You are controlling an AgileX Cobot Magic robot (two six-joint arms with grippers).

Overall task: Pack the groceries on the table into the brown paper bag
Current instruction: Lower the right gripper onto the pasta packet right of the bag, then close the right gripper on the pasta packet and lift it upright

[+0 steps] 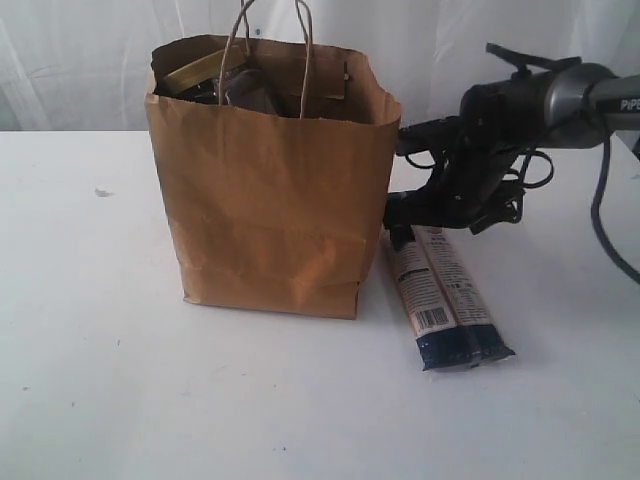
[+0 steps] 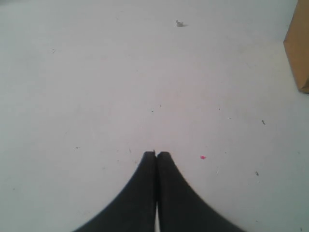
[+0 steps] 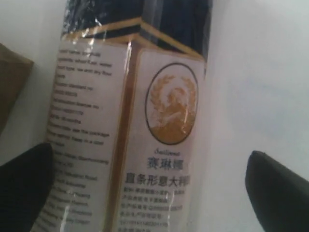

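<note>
My left gripper is pressed together over bare table. The brown paper bag stands upright with items inside; the long dark-blue noodle packet lies flat just beside its right wall, the only grocery I see outside. My right gripper is spread wide astride the packet's end: pick step, I judge; next, close across its width and lift over the rim.

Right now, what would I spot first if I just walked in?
The tall brown paper bag stands upright on the white table, things poking out its top. Beside it lies a long dark-blue noodle packet, the right gripper open astride its far end.
</note>
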